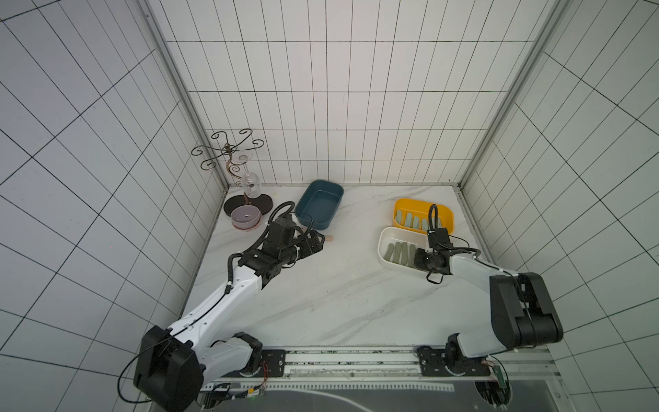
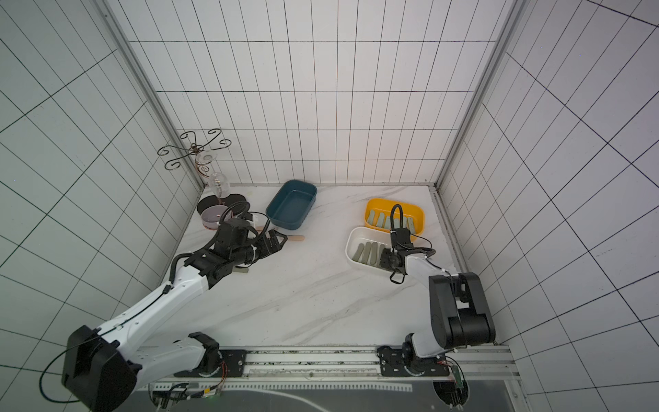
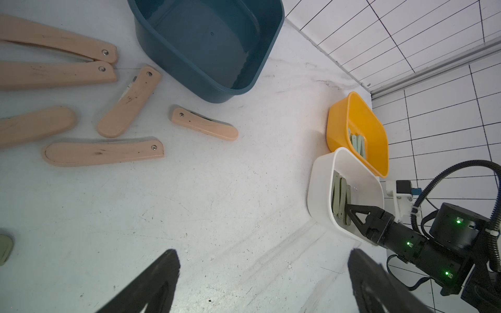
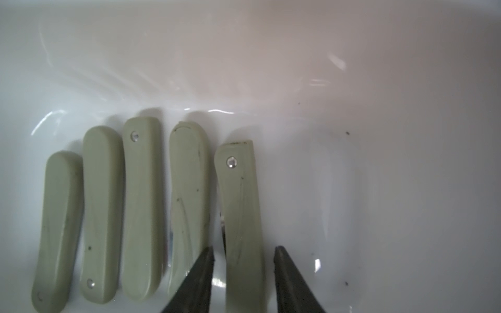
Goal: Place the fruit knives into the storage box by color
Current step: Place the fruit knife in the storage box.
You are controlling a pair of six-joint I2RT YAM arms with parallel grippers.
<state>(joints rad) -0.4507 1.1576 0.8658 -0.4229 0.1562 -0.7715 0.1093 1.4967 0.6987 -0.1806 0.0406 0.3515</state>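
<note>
At the far left corner of the desk point(image 1: 338, 303) stands a wire glass rack point(image 1: 231, 153) with a glass point(image 1: 251, 183) hanging upside down from it. A lilac bowl point(image 1: 245, 217) sits just in front of its base. Near the bowl, the left end effector point(image 3: 263, 254) hangs over the desk with its fingers spread wide and nothing between them. The peach knives point(image 3: 129, 100) lie loose on the desk just beyond it, beside the blue box point(image 3: 162, 40). This box sits near the middle of the far edge and holds no knives. One olive knife point(image 2: 242, 271) lies on the desk under the left arm.

Along the right edge, the yellow box point(image 3: 337, 127) holds the mint knives point(image 1: 408, 220) in a row. The white box point(image 3: 321, 189) touches it on the near side and holds five olive knives point(image 4: 141, 203) side by side. The right end effector point(image 4: 244, 248) reaches into the white box. Its fingers stand apart on either side of the fifth knife point(image 4: 241, 203), with a thin gap on each side.
</note>
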